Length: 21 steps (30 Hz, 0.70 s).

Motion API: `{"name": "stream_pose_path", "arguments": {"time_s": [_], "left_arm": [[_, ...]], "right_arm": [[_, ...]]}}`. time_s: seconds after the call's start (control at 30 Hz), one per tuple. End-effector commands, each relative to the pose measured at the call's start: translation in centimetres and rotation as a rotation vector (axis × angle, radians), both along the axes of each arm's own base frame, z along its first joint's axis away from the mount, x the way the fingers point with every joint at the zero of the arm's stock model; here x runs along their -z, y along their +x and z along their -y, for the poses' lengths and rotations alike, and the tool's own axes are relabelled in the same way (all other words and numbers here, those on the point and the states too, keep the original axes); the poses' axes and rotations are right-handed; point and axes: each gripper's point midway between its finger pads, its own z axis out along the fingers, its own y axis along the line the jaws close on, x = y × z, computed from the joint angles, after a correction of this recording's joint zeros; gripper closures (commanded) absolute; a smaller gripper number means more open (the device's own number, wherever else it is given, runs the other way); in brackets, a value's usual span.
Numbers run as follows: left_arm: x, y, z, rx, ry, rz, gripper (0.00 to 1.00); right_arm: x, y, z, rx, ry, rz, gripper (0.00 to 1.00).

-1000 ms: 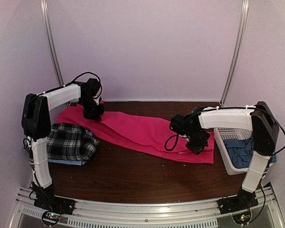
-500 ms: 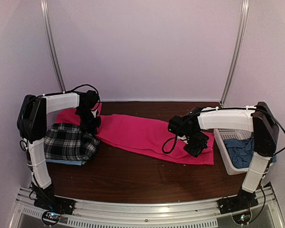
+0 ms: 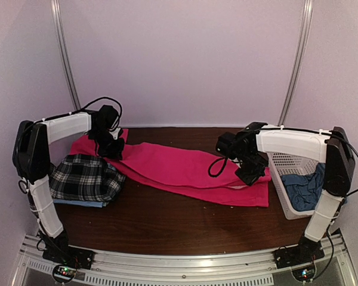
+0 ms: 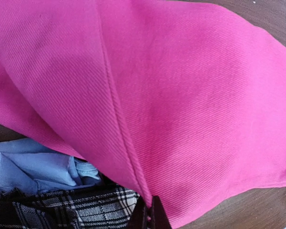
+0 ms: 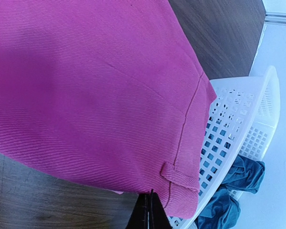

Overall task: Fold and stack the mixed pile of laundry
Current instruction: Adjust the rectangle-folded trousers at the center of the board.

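Across the tabletop point(image 3: 167, 223), from 10 to 3 o'clock, the hot-pink trousers point(image 3: 185, 170) hang between my 2 arms, my left jaws and right jaws each pinched tight on an end. The plaid shirt point(image 3: 86, 179) lies at 9 o'clock; the white basket point(image 3: 278, 161) at 3 o'clock holds a blue cloth point(image 3: 303, 187).
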Motion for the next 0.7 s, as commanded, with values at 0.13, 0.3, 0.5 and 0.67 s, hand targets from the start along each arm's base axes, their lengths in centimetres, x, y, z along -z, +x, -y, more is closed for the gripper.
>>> {"name": "stream_pose_path", "arguments": {"time_s": [0.13, 0.3, 0.5, 0.67], "left_arm": [[1.8, -2.0, -0.8, 0.095, -0.002, -0.058, 1.0], [-0.8, -0.6, 0.1, 0.134, -0.04, 0.043, 0.6], [-7.0, 2.5, 6.4, 0.341, -0.123, 0.304, 0.43], [-4.8, 4.1, 12.7, 0.422, -0.202, 0.301, 0.44]], "right_arm": [[-0.5, -1.5, -1.9, -0.011, 0.119, -0.053, 1.0], [1.9, -2.9, -3.5, -0.015, 0.178, -0.191, 0.87], [0.5, -1.9, -3.4, 0.049, 0.169, -0.158, 0.39], [-1.4, 0.2, -3.7, 0.143, 0.35, -0.088, 0.25]]}}
